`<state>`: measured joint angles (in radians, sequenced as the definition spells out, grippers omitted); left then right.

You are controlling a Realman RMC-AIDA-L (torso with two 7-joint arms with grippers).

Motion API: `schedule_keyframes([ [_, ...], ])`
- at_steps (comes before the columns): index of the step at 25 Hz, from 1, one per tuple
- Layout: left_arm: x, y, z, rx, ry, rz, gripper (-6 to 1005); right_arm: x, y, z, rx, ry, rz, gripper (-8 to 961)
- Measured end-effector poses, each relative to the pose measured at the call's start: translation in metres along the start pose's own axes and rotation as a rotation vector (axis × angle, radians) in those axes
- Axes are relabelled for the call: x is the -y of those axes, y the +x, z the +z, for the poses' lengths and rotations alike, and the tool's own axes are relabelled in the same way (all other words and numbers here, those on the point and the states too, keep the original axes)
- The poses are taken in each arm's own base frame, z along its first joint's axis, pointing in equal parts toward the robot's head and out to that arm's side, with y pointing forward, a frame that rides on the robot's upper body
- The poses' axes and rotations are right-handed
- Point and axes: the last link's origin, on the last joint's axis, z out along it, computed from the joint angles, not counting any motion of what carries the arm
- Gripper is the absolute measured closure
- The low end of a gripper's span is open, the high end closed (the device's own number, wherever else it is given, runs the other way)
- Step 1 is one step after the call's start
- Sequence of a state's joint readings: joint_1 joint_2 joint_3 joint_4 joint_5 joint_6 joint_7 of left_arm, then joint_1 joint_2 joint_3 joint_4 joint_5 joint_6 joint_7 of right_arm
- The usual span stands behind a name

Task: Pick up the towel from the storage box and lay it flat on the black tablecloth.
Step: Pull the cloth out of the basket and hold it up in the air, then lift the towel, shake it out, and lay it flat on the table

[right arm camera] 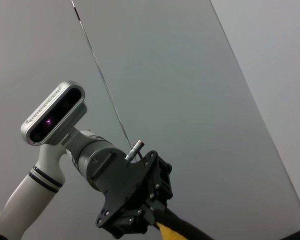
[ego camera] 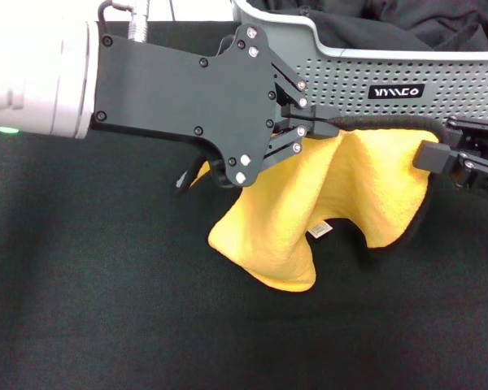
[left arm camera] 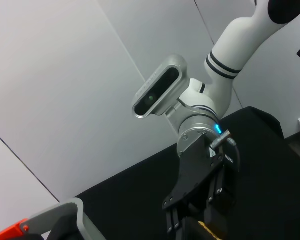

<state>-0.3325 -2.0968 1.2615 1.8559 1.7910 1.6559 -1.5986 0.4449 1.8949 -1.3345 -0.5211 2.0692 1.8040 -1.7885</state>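
Note:
The yellow-orange towel [ego camera: 342, 195] hangs in folds between my two grippers, in front of the storage box [ego camera: 464, 77]. Its white tag [ego camera: 319, 231] faces up and its black edging runs along the top. My left gripper [ego camera: 333, 123] is shut on the towel's top edge near the box wall. My right gripper [ego camera: 433, 154] is closing on the towel's right corner. The black tablecloth [ego camera: 106, 309] lies under everything. I cannot tell whether the towel's lowest fold rests on it. In the right wrist view a strip of towel [right arm camera: 166, 233] shows below the left gripper [right arm camera: 140, 220].
Dark fabric [ego camera: 390, 24] fills the light grey perforated box at the back right. The left wrist view shows a grey box corner [left arm camera: 72, 212] with an orange object [left arm camera: 10, 232] beside it. Bare tablecloth spreads across the front and left.

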Motion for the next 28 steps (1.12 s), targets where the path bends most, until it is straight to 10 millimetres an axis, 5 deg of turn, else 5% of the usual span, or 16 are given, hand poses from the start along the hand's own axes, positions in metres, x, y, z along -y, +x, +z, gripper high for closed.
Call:
schedule_keyframes([
  [28, 0.0, -0.02, 0.008, -0.018, -0.01, -0.071, 972, -0.005, 0.001, -0.001, 0.03, 0.005, -0.086, 889],
])
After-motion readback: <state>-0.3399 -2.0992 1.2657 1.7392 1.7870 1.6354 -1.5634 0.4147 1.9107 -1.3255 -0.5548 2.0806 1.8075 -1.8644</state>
